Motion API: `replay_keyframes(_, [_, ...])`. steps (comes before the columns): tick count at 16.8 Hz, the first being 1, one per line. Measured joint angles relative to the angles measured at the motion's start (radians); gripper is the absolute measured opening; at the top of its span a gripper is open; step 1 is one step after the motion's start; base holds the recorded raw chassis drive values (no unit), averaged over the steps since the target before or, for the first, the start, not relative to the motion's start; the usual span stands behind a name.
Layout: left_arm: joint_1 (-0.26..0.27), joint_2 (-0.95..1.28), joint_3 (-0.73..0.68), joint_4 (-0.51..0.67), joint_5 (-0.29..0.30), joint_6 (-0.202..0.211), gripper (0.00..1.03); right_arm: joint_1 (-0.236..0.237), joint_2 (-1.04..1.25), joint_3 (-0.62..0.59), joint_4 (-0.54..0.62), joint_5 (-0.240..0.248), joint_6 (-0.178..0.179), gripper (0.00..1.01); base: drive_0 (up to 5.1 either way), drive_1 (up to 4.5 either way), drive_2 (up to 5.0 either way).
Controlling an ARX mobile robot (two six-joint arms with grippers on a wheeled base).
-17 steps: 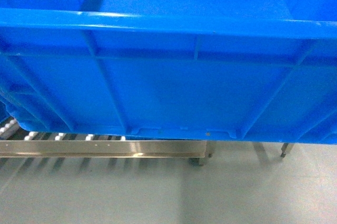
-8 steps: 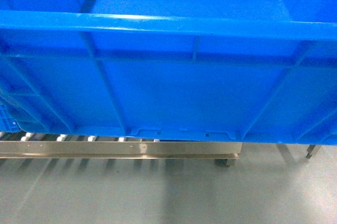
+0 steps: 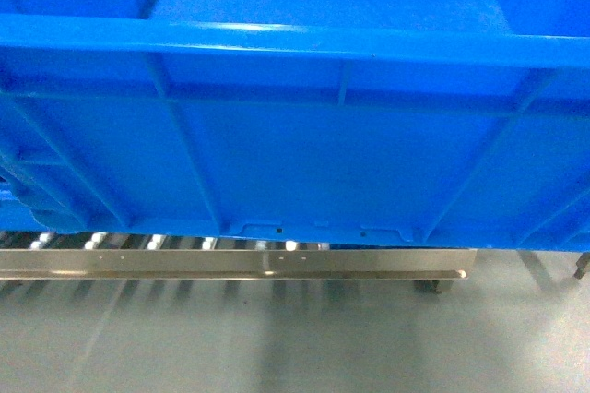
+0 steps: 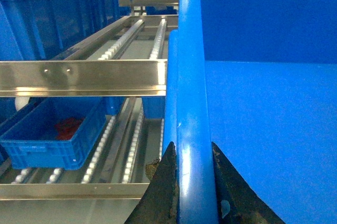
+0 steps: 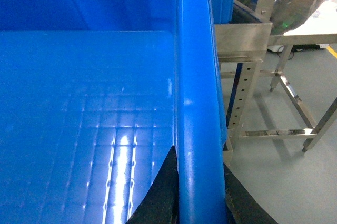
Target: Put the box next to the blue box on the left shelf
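Plainly, the box (image 3: 304, 135) is held aloft by its rolled rim at both sides: the left hand (image 4: 194, 182) is clamped on one rim, the right hand (image 5: 197, 187) on the opposite rim. Beyond the left hand, the left shelf (image 4: 126, 40) and another blue crate (image 4: 52, 132) are seen.

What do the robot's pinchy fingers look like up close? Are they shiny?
Only the fingertips show. The left gripper has dull black, wedge-shaped fingers with scuffed, dusty marks and a pale smudge on one. The right gripper's fingers are the same matte black wedges. No cables or labels are visible.
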Motion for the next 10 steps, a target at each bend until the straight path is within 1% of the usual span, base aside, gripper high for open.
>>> replay_keyframes(10, [0.000, 0.000, 0.000, -0.002, 0.000, 0.000, 0.09, 0.000, 0.001, 0.000, -0.002, 0.000, 0.000, 0.08, -5.0, 2.42, 2.4])
